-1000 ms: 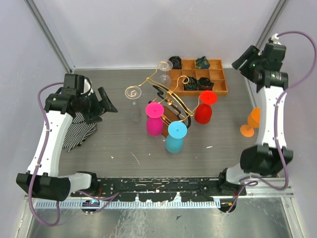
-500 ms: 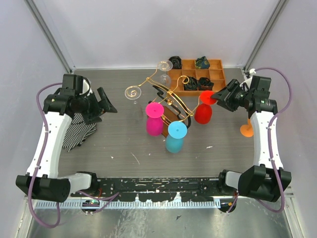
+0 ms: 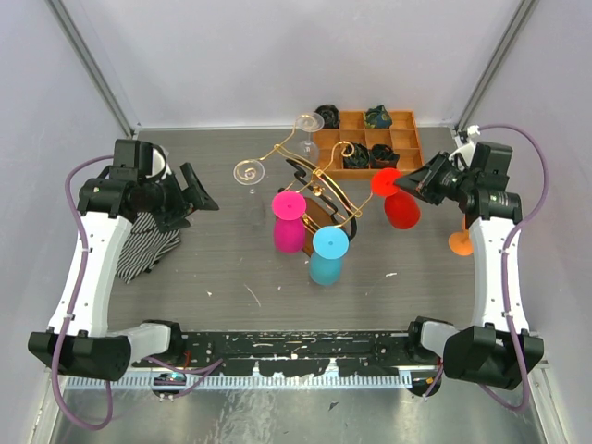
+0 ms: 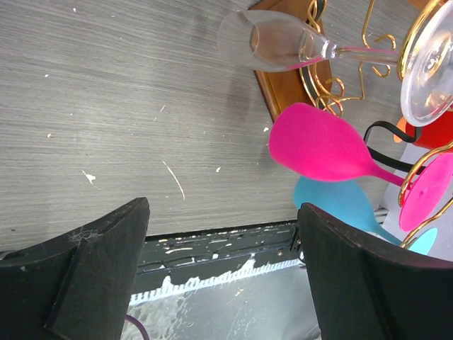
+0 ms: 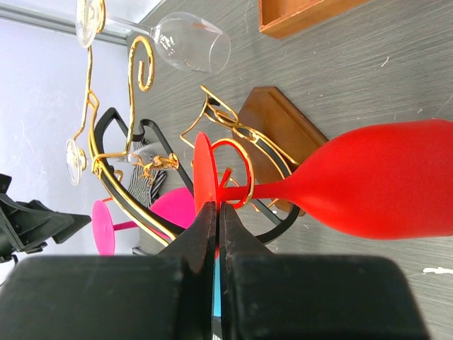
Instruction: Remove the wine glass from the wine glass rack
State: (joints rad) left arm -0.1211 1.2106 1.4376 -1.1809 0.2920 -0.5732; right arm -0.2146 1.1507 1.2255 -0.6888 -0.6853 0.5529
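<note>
Red wine glass (image 5: 382, 177) tilted at right side of wine glass rack (image 5: 276, 124), stem inside gold scroll. Right gripper (image 5: 217, 209) clamped on foot rim. Left gripper (image 4: 223, 209) apart, left of rack. Glass likely light, rigid, slick, fragile; stem hold safer.

table (image 3: 222, 268) free left of rack (image 3: 314, 211), tray (image 3: 412, 173) behind

My right fingers (image 5: 198, 237) cover part of the foot of the red glass (image 5: 382, 177), and its bowl runs off the picture. My right arm (image 3: 490, 268) hides most of the orange glass (image 3: 460, 243). The dark lumps (image 3: 376, 117) in the tray (image 3: 416, 172) are too small for me to name.
</note>
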